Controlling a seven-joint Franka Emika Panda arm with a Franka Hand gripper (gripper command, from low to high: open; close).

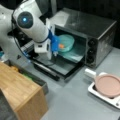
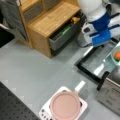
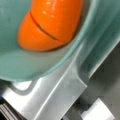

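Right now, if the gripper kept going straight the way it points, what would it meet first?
Probably the teal bowl on the oven's tray, or the orange piece in it: the wrist view is filled by both. The gripper hangs at the bowl's rim, though depth is unclear.

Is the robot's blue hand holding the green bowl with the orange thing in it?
Cannot be told: the blue gripper sits at the teal bowl's rim, but no grip is visible.

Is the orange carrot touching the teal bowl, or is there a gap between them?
Touching. The wrist view shows the carrot lying inside the teal bowl, its underside resting directly on the bowl's inner surface with no gap visible.
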